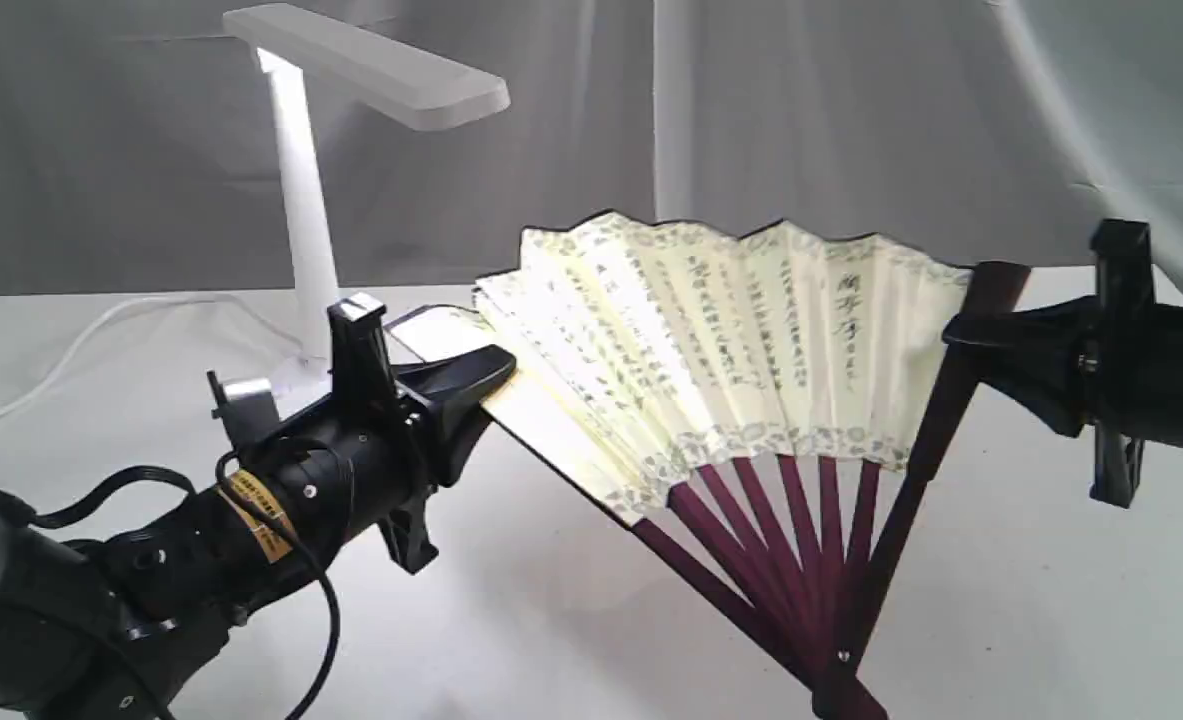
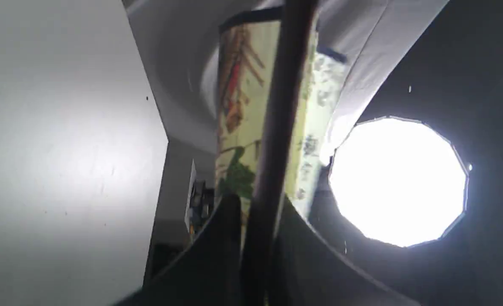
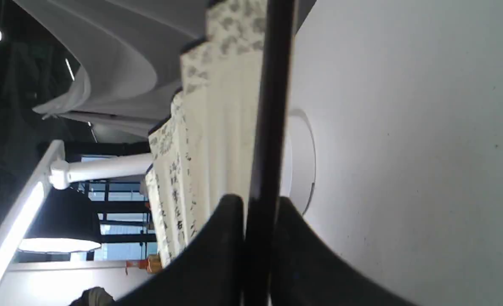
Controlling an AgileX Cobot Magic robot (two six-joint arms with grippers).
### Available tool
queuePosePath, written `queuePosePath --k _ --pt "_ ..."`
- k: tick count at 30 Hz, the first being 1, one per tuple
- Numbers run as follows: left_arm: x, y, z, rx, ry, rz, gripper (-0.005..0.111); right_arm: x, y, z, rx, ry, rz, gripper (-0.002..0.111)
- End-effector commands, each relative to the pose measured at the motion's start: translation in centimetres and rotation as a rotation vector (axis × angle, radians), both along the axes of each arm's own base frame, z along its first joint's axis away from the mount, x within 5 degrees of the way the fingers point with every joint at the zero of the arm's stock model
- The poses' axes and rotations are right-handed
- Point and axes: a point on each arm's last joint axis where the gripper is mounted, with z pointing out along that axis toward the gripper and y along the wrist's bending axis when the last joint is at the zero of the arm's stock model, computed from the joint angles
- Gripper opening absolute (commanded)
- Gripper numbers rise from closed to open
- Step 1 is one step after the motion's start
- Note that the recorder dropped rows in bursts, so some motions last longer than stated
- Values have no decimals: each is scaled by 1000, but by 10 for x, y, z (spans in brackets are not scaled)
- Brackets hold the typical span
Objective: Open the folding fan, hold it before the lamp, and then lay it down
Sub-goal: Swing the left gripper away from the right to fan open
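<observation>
The fan (image 1: 751, 340) is spread wide between the two arms, script face toward the exterior camera. Its pleats point up and its maroon ribs (image 1: 801, 520) run down to a pivot low over the bench (image 1: 511, 620); whether the pivot touches the bench cannot be told. The left pincer (image 1: 499, 372) is clenched on the fan's left guard (image 2: 272, 140), which the left wrist view shows pinched between two black fingers. The right pincer (image 1: 954, 335) is clenched on the right guard (image 1: 936, 430), pinched the same way in the right wrist view. The lamp (image 1: 303, 210) stands on the bench behind and to the left of the fan, stem upright, with a bright strip under its head in the right wrist view. Its base is partly hidden by the left arm. A white cord (image 1: 71, 350) trails left from it. Grey cloth (image 1: 851, 120) hangs behind.
</observation>
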Motion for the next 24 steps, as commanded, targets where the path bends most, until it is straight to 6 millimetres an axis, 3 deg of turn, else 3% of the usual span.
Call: queuePosePath --k 1,8,24 --pt "0 12 11 -43 -28 123 0 -4 -16 2 -30 -43 -7 0" --pt "1 18 18 -47 -48 203 0 -8 -40 3 -21 -49 -75 0" --pt "-12 -7 17 -69 -32 293 0 -21 -87 3 -27 -50 -217 0"
